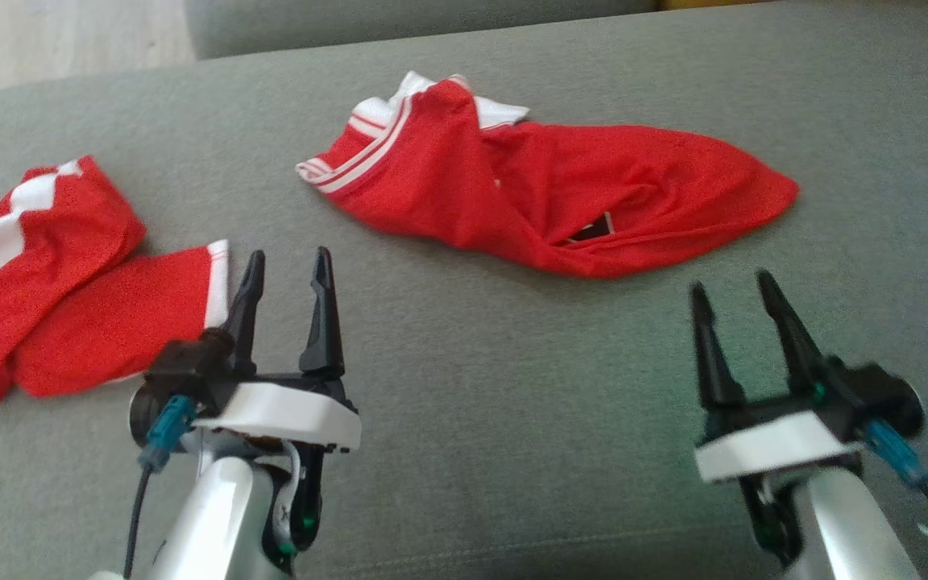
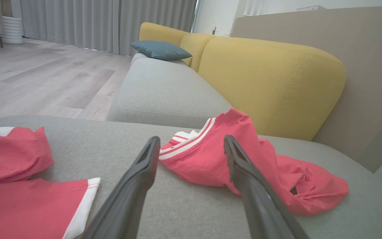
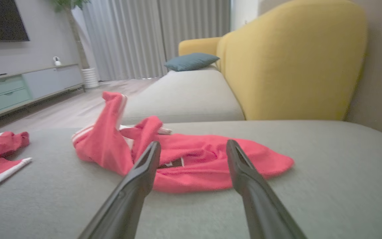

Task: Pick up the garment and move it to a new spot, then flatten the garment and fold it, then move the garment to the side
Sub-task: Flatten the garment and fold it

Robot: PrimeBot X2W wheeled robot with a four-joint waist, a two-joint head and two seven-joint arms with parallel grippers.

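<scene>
Over the grey cushion (image 1: pixel 512 387), left tool (image 1: pixel 287 266) and right tool (image 1: pixel 731 283) wide apart, empty, near the garment (image 1: pixel 544 185).

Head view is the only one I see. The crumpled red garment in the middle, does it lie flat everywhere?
Observer: No. In the right wrist view the crumpled red garment has its striped end standing up in a peak.
Operator: What is beyond it?
Observer: A yellow backrest stands there.
Operator: Anything else back there?
Observer: A blue-green pillow lies on the farther grey seat.
</scene>
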